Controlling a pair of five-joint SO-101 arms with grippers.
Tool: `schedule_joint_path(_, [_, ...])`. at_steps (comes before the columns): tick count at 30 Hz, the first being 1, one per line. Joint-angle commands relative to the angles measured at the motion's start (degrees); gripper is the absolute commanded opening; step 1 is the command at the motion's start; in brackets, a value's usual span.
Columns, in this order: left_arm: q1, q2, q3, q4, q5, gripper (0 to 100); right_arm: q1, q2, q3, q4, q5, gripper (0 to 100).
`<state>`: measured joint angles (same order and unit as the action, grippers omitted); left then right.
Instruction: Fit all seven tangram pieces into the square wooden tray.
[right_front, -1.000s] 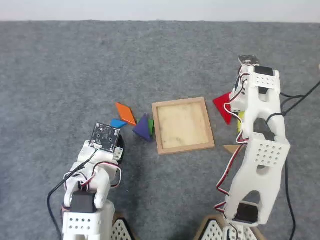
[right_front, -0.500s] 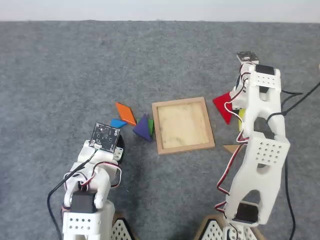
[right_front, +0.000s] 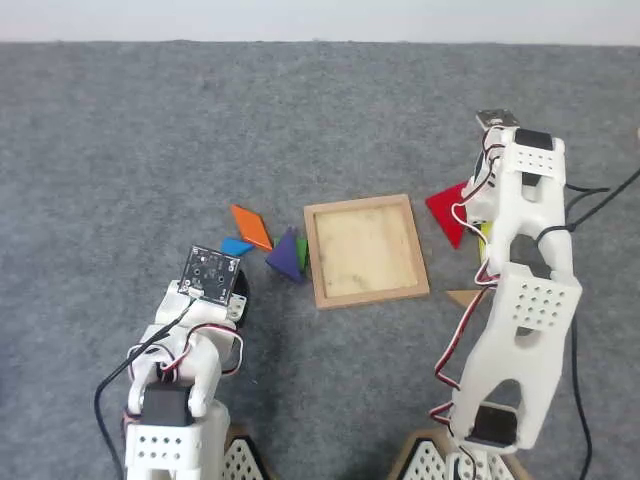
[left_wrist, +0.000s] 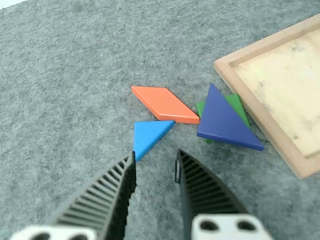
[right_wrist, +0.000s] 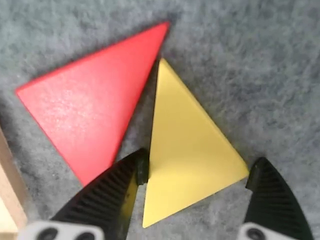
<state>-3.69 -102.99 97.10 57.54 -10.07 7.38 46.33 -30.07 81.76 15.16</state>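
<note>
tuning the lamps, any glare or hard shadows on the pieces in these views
High view: soft, even light, no glare on the wooden tray. Left wrist view: only a thin shadow along the dark blue triangle's edge. Right wrist view: a faint sheen on the red triangle, and a dark shadow line in the seam beside the yellow triangle.

red triangle (right_wrist: 92, 107) | yellow triangle (right_wrist: 187, 150) | blue triangle (left_wrist: 147, 137) | navy triangle (left_wrist: 225, 124) | orange parallelogram (left_wrist: 164, 103) | green piece (left_wrist: 236, 106) | pale wooden tray (right_front: 358, 204)

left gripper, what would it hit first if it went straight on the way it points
Probably the blue triangle, just ahead of the open left gripper, with the orange piece beyond. How high the gripper sits is unclear.
</note>
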Motion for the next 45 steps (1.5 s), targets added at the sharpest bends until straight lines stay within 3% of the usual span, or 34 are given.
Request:
schedule_joint_path(1, [-0.4,-0.3,-0.7,0.3,-0.7,13,1.0,-0.1,-1.1,-2.2,0.1,31.8])
schedule_joint_path(12, [-0.4,-0.3,-0.7,0.3,-0.7,13,0.9,1.4,-1.4,-0.7,0.3,31.5])
schedule_joint_path(19, [-0.4,-0.3,-0.7,0.3,-0.7,13,0.9,1.3,-1.4,-0.4,0.3,15.4])
schedule_joint_path(33, [-0.4,-0.3,-0.7,0.3,-0.7,13,0.6,-3.6,-1.4,2.9,0.4,15.4])
schedule_joint_path(45, [-0.4,-0.3,-0.7,0.3,-0.7,13,-6.5,-17.9,-1.3,11.7,0.1,15.4])
